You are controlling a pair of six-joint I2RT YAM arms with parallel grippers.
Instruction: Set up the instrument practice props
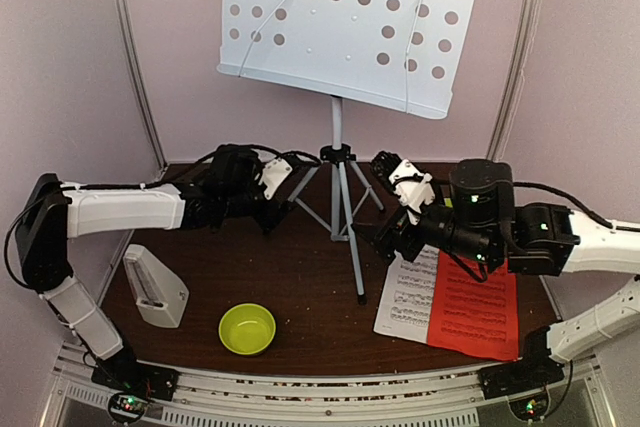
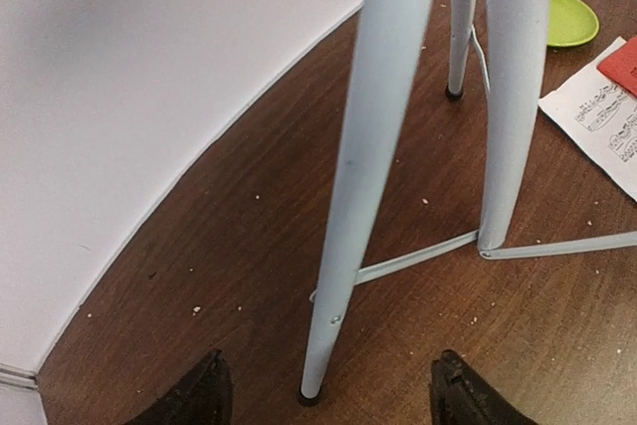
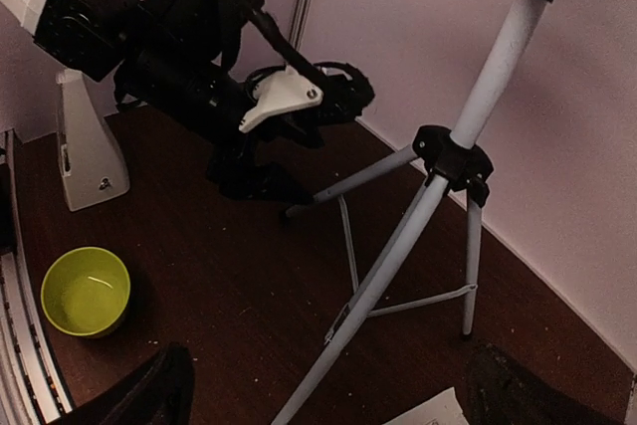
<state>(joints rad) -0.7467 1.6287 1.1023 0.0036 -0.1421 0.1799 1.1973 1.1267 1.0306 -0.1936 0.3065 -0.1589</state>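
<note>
The pale perforated music stand stands upright at the back centre on its tripod legs. My left gripper is open low at the stand's left leg; in the left wrist view that leg stands between the two fingers, untouched. My right gripper is open just right of the tripod; in the right wrist view the front leg runs between its fingers. The white sheet and the red sheet lie flat at front right. The pale-grey metronome stands at front left.
A lime-green bowl sits at the front centre. A flat green plate lies beyond the tripod in the left wrist view. Pale walls close in on the left, back and right. The right arm hangs over the sheets.
</note>
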